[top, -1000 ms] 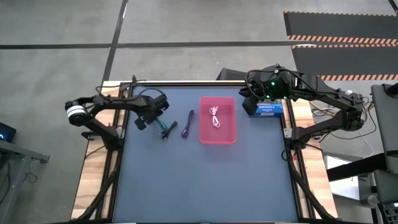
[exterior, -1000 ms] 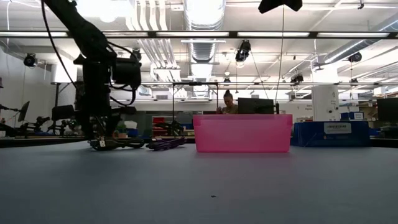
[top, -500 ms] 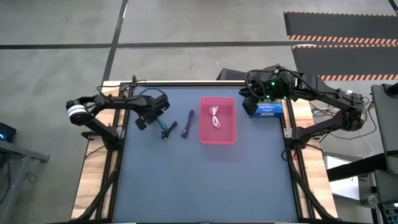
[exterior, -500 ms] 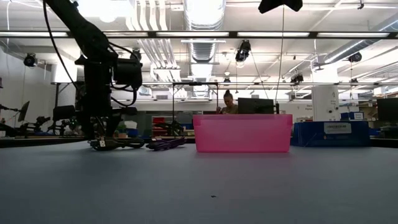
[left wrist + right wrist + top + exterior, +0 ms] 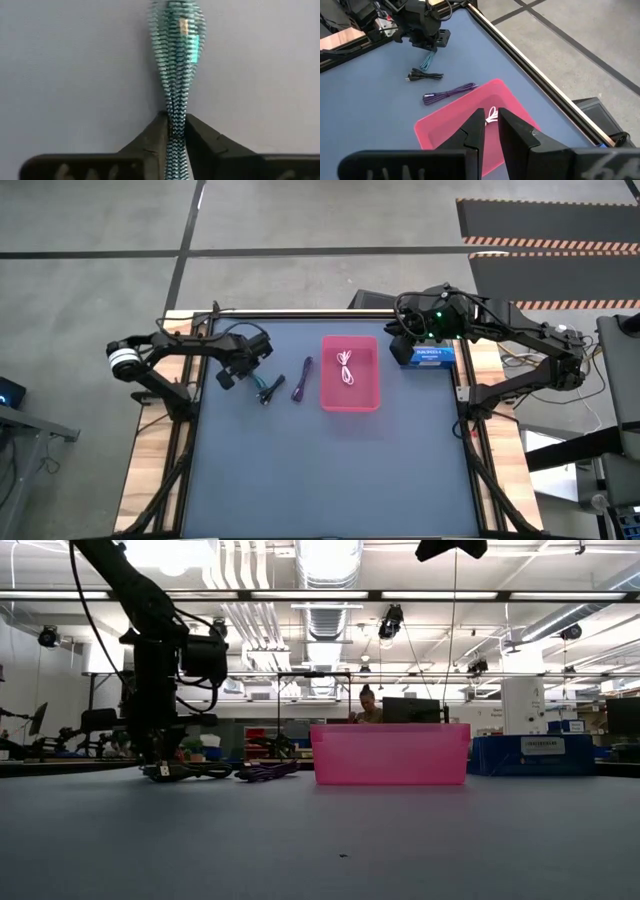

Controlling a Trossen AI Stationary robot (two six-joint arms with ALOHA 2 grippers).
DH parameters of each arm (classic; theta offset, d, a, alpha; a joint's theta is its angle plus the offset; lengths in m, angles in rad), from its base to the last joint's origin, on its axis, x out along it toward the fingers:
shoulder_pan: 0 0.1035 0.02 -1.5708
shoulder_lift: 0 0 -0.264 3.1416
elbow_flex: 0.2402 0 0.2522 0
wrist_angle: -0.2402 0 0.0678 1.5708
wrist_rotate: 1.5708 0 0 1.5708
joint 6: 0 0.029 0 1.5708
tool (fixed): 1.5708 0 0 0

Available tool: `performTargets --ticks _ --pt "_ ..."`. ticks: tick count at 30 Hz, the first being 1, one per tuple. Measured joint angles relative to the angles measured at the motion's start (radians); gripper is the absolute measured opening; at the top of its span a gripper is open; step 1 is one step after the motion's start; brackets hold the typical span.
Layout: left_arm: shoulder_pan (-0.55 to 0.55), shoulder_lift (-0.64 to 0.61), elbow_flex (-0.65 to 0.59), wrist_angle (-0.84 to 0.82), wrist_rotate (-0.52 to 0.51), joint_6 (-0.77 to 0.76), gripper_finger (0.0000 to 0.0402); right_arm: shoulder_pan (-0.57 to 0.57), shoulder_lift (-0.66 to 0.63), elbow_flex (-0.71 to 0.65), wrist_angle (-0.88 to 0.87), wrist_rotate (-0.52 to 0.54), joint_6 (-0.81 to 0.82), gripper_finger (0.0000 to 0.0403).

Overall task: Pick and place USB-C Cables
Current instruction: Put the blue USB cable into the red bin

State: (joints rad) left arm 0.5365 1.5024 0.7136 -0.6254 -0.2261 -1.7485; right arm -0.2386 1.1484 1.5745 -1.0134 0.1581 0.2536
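A teal cable (image 5: 176, 60) lies on the blue table, and my left gripper (image 5: 256, 374) stands over it, shut on it. Just beyond its free end lies a black cable (image 5: 425, 76), with a purple cable (image 5: 303, 379) to the right of that. The pink tray (image 5: 368, 395) at mid-table holds a white cable (image 5: 346, 368) on its floor. My right gripper (image 5: 490, 120) hangs high over the table's far right, shut, with nothing between its fingers. My left gripper pinches the teal cable bundle (image 5: 175, 117) between its two fingers, near the end farther from the black cable. The fingers (image 5: 155, 135) point down from above, and the bundle runs straight through between them. The cable lies on the table.
A blue box (image 5: 425, 356) stands right of the tray at the table's far right edge. Wooden side rails (image 5: 145, 470) flank the table, and its near half is bare blue surface (image 5: 330, 470). A person sits in the room beyond the table (image 5: 366, 700).
My left gripper has shut on the teal cable without shifting over the table. The cables and the tray lie where they were.
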Motion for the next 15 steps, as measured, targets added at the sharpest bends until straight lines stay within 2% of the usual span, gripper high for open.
performTargets --ticks 5,15 --pt "-0.003 0.000 0.000 0.005 -0.015 0.003 0.0017 0.000 0.000 0.000 -0.001 0.000 0.012 0.0043" --pt "-0.009 -0.052 -0.002 0.032 -0.053 0.067 0.0021 0.000 0.000 0.000 -0.002 -0.001 0.027 0.0043"
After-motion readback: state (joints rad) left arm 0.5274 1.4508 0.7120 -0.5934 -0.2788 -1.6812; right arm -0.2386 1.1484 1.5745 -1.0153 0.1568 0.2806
